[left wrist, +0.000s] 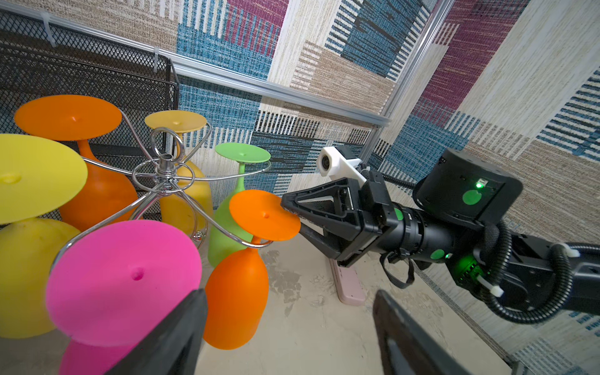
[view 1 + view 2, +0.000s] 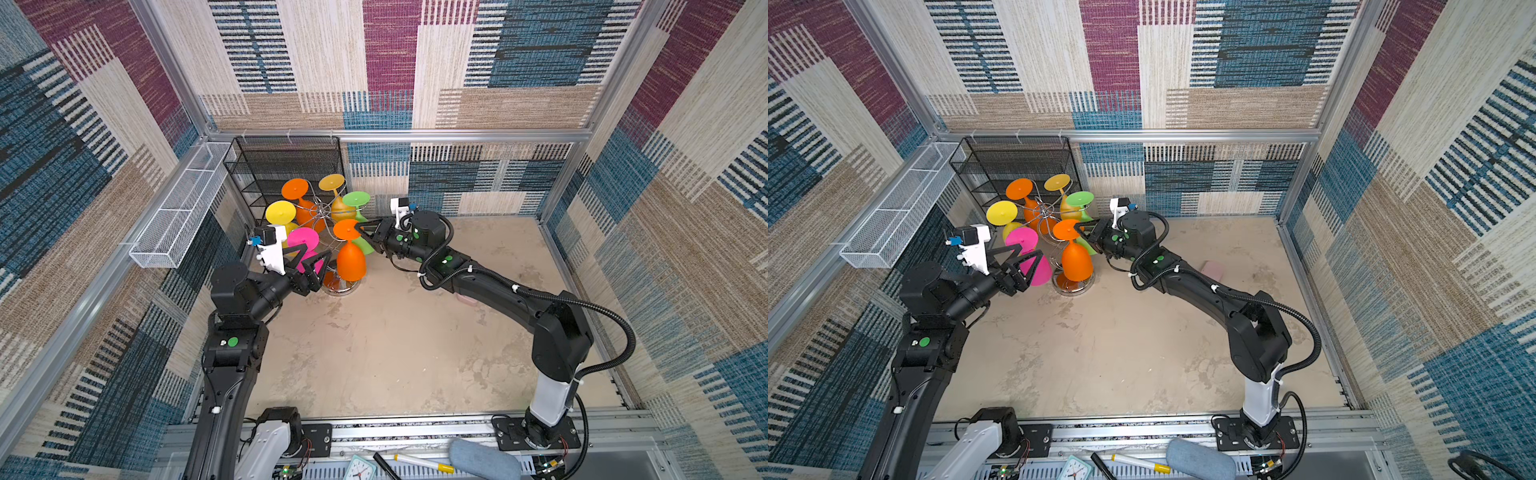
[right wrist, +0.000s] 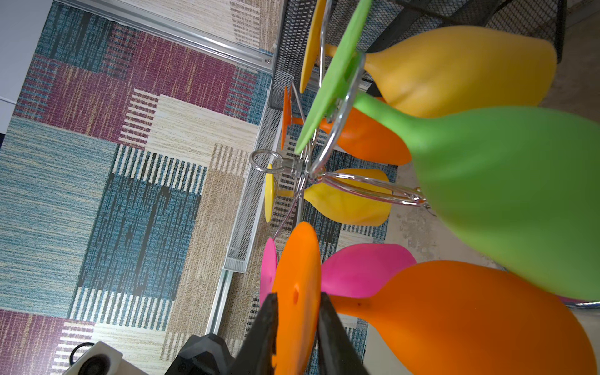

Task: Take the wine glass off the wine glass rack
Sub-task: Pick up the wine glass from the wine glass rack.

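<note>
The chrome wine glass rack (image 2: 322, 212) (image 2: 1044, 214) (image 1: 165, 162) (image 3: 292, 168) stands at the back left of the table, with several coloured glasses hanging upside down from its arms. The nearest is an orange wine glass (image 2: 351, 262) (image 2: 1076, 262) (image 1: 235, 302) (image 3: 470, 318), still hooked in its wire arm. My right gripper (image 2: 359, 230) (image 2: 1077, 227) (image 1: 290, 214) (image 3: 297, 297) is closing on the edge of its round foot, one finger on each face. My left gripper (image 2: 316, 249) (image 2: 1030, 249) (image 1: 289, 293) is open, holding nothing, beside the pink glass (image 2: 303, 239) (image 1: 126, 276).
A black mesh shelf unit (image 2: 286, 166) stands right behind the rack. A long white mesh basket (image 2: 178, 208) hangs on the left wall. A green glass (image 3: 506, 194) hangs close to the orange one. A flat pink object (image 2: 467, 299) (image 1: 349, 285) lies on the table under my right arm.
</note>
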Tool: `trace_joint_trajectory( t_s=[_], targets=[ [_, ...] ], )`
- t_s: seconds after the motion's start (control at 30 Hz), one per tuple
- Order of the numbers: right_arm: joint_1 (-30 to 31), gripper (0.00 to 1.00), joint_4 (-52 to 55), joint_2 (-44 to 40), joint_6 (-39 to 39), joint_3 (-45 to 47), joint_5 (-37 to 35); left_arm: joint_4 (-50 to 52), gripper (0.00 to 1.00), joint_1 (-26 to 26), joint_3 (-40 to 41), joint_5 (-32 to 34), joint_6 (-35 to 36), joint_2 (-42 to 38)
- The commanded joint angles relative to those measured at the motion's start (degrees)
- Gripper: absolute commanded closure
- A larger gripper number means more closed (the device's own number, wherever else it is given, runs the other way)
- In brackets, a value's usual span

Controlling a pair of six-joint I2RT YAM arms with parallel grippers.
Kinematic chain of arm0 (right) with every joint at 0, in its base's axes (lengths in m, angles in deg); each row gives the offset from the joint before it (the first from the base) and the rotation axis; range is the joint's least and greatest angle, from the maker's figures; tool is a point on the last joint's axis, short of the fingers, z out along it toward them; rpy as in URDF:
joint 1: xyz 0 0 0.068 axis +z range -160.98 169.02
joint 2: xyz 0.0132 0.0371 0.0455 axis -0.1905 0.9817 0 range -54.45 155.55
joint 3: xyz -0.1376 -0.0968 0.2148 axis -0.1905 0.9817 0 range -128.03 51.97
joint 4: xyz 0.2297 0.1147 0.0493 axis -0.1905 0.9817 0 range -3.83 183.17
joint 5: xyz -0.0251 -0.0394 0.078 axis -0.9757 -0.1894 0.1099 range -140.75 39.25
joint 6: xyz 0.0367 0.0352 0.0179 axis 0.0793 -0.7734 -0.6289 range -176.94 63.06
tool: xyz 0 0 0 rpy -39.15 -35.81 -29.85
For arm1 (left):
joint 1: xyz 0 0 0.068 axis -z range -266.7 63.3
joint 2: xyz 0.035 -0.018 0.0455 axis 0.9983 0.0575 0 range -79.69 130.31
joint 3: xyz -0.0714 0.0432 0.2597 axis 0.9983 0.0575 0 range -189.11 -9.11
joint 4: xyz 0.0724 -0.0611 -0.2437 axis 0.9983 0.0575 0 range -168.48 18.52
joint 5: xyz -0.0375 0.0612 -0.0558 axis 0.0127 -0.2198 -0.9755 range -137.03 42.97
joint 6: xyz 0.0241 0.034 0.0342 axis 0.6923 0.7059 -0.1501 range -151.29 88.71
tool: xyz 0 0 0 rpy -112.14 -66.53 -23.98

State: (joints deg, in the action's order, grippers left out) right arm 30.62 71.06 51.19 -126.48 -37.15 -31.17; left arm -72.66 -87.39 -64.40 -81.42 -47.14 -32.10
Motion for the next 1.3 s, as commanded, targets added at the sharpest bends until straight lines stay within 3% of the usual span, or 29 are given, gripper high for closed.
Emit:
trace_joint_trajectory(
  t_s=[0.0,0.37,1.27],
  targets=[
    [0.14,0.81,-2.51,0.00,-0.46,-0.61,0.90,-2.23,0.17,-0.01,0.17,0.29,2.84,-0.08],
    [0.66,0.94,-2.73,-1.62,-0.32,0.07,-0.31,-2.16,0.17,-0.01,0.09,0.31,2.85,-0.05],
    [3.30,0.96,-1.09,-1.75,0.77,-0.63,-1.28,-2.22,0.17,0.03,0.28,0.73,3.03,-0.13]
  ],
)
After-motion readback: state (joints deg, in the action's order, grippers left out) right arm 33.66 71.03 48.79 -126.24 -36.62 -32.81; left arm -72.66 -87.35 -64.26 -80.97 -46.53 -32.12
